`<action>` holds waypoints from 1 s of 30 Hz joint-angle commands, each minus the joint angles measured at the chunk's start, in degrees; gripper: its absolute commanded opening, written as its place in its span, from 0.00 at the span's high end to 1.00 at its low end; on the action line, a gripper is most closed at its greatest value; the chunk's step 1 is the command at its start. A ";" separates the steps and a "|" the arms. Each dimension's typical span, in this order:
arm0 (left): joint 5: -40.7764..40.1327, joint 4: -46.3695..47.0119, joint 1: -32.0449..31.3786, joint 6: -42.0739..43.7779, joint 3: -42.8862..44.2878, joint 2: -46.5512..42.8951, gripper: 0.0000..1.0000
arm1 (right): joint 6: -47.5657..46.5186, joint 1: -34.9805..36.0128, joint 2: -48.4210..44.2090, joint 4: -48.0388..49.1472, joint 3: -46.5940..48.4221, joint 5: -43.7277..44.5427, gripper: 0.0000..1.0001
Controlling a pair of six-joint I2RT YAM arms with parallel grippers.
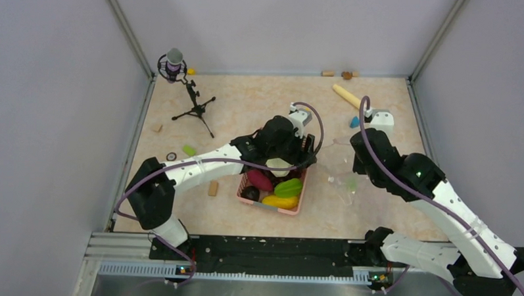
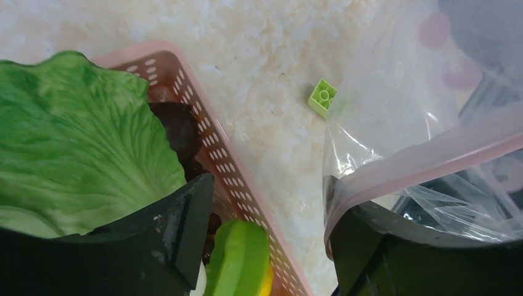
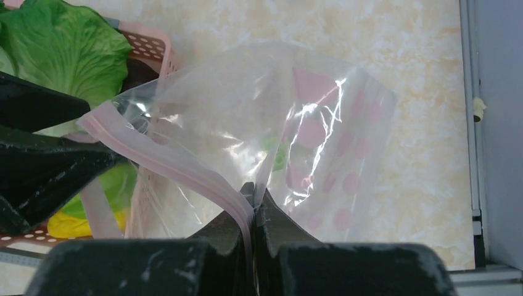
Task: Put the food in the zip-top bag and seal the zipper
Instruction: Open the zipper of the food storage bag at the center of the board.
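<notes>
Beige marbled tabletop inside pale grey walls. Left gripper jaws apart beside pink plastic basket; right gripper clamped on clear crinkly zip-top bag.

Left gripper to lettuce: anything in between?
Nothing visible. The lettuce sits on top in the basket, right beside one finger of the open left gripper. The zipper edge of the bag drapes over the other finger.

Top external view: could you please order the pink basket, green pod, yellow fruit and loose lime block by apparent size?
1. pink basket, clearly largest.
2. green pod and yellow fruit: they look about alike and partly overlap, so I won't rank them.
3. lime block, smallest.
</notes>
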 commanded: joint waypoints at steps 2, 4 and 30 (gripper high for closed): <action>8.24 -0.73 0.81 -0.63 -0.76 -0.36 0.18 | -5.61 -0.86 1.62 8.46 -2.26 2.02 1.00; 11.15 -0.64 0.78 -1.41 -0.49 -1.25 0.10 | -7.18 -0.86 2.56 11.67 -4.43 0.82 1.00; -0.05 -5.83 15.99 -1.61 -1.94 -13.42 0.03 | -4.44 -2.17 3.29 12.12 -8.97 0.10 1.00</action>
